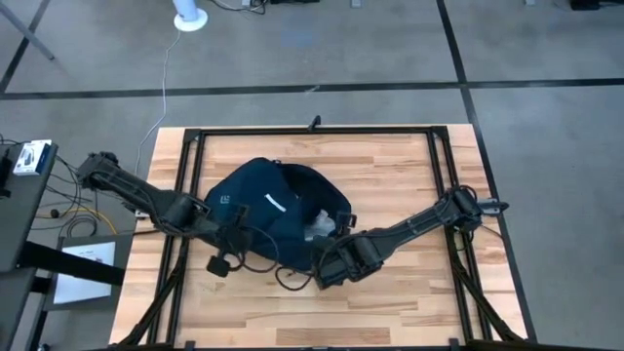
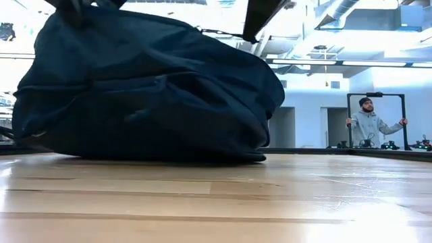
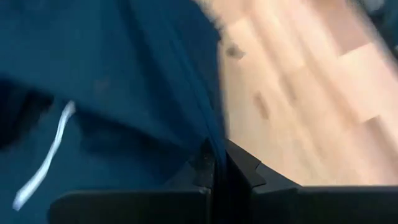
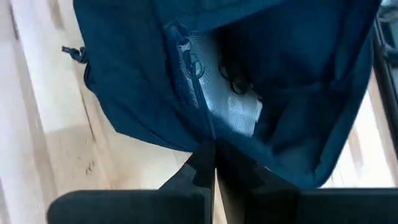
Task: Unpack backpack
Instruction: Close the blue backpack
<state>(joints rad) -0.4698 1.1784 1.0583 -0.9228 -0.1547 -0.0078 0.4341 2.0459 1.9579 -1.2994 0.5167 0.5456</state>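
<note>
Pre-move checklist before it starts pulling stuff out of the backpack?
1. Left gripper shut on backpack fabric: ok.
2. Right gripper shut on the opening's edge: ok.
3. Backpack open: ok, pale contents show inside.
4. Free gripper for reaching in: not ok, both hold fabric.
5. Backpack resting on the table: ok in the low view.
6. Contents free of straps: cannot tell.

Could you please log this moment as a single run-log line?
stage: opening bag | left hand: shut on backpack fabric | right hand: shut on backpack rim | contents: pale item visible inside
</note>
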